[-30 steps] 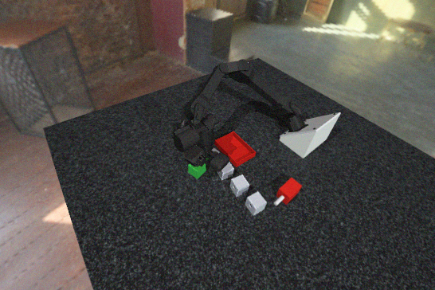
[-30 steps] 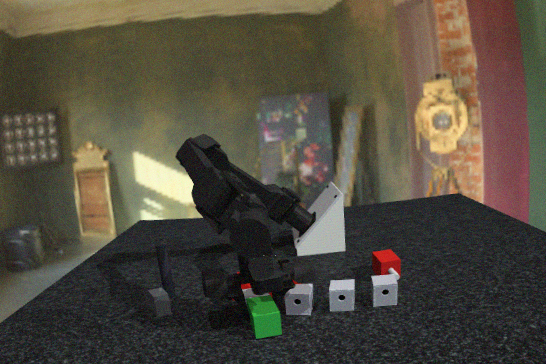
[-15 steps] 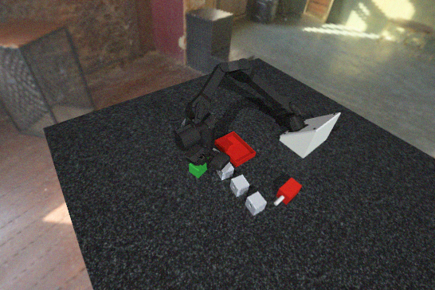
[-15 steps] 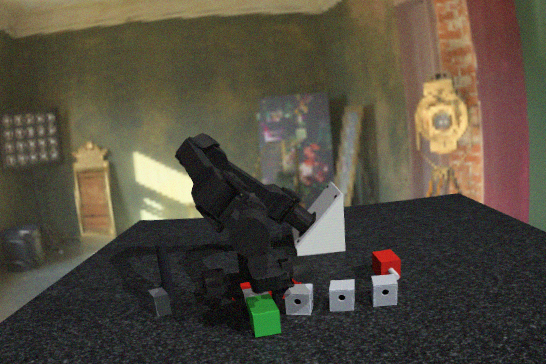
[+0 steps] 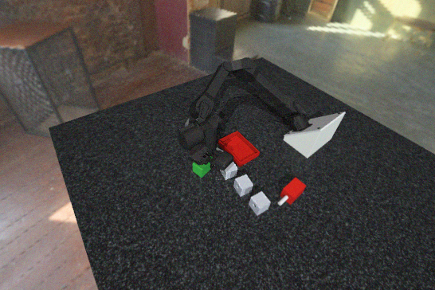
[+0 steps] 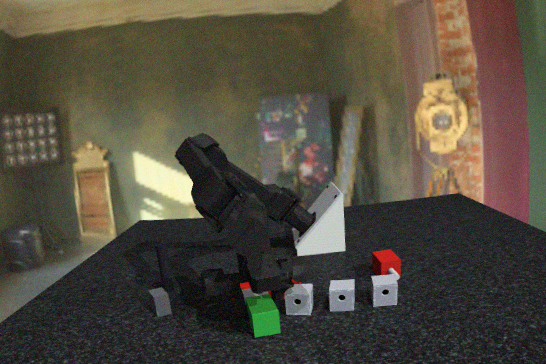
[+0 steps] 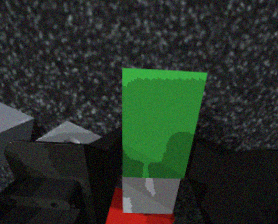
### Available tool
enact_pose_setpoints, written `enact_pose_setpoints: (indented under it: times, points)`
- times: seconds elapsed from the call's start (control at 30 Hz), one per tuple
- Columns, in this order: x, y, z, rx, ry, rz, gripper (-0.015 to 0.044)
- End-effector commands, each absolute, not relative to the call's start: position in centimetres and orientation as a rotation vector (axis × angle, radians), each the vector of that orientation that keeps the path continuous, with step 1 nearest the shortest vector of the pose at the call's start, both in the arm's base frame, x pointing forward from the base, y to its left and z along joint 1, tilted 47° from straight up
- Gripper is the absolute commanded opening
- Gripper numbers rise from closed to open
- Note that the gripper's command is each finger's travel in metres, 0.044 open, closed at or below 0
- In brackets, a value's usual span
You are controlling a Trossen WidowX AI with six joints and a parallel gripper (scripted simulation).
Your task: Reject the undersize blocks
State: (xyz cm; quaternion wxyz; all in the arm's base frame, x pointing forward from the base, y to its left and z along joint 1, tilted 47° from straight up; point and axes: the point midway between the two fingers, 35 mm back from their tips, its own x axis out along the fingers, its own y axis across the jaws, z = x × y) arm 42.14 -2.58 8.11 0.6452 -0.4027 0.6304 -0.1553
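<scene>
I have the gripper [image 5: 211, 159] [image 6: 257, 291] [image 7: 150, 129] clamped on the green gauge [image 5: 201, 169] [image 6: 264, 318] [image 7: 162, 115]. A grey block [image 7: 150, 195] lines up at its end, the red tray [image 5: 239, 148] [image 7: 114, 212] sits near my fingers, and three pale blocks [image 5: 243, 185] [image 6: 342, 295] run off beside them.

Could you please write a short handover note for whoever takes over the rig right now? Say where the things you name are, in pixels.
Gripper [image 5: 211, 159] [image 6: 250, 284] [image 7: 150, 129]: shut on the green GO gauge [image 5: 201, 169] [image 6: 265, 318] [image 7: 160, 110].
Where: gauge in front of one steel block [image 6: 253, 294] [image 7: 150, 197]; whether its pin is in the hole is hidden. Three more blocks stand to one side; another grey one stands apart. Red tray [image 5: 239, 149] [image 6: 245, 285] [image 7: 115, 212] behind.
Done: no block shows in the tray; earlier test results cannot be told.
Left: finish gauging, reject undersize blocks, put the gauge down, withdraw.
</scene>
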Motion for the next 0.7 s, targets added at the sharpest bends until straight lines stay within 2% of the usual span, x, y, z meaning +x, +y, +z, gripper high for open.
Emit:
enact_pose_setpoints:
  times: [0.0,0.67]
  points:
    - [42.4,-2.4,8.2,-0.919,1.433,-0.351,0.0]
    - [43.4,-1.9,8.1,-0.922,1.429,-0.348,0.0]
